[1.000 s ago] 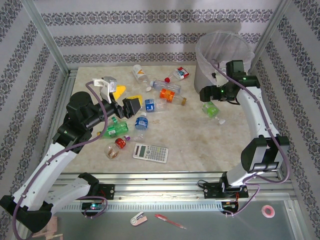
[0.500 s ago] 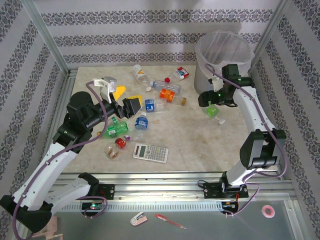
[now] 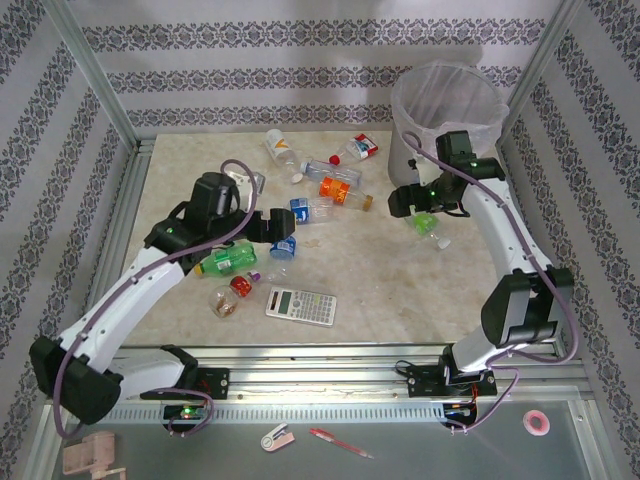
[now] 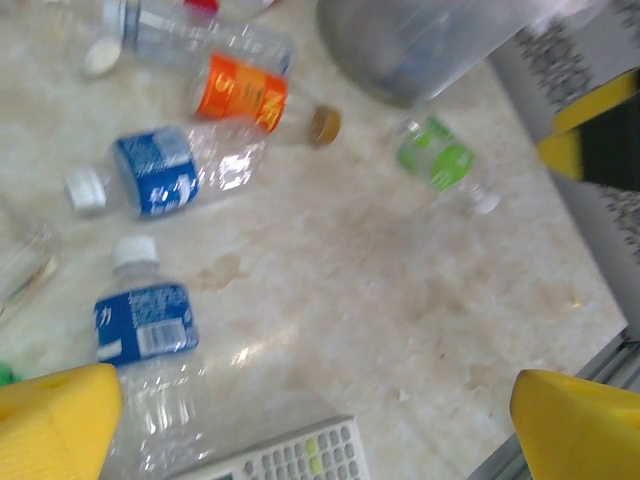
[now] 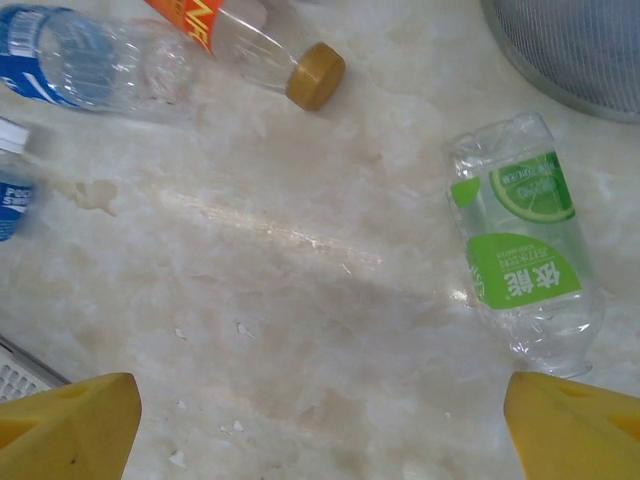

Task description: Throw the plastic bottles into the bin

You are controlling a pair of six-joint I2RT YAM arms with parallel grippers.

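The right gripper point(image 3: 404, 199) is hovering wide open by the green-labelled bottle point(image 5: 520, 250) near the bin point(image 3: 405, 115). The left gripper point(image 3: 272, 226) is hanging open over a blue-labelled bottle point(image 4: 145, 325)

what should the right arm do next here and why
Probably slide the right gripper sideways until the green-labelled bottle sits centred in its open jaws, before lowering. In the right wrist view the bottle lies flat on the table beside the bin, off toward one side rather than in the middle.
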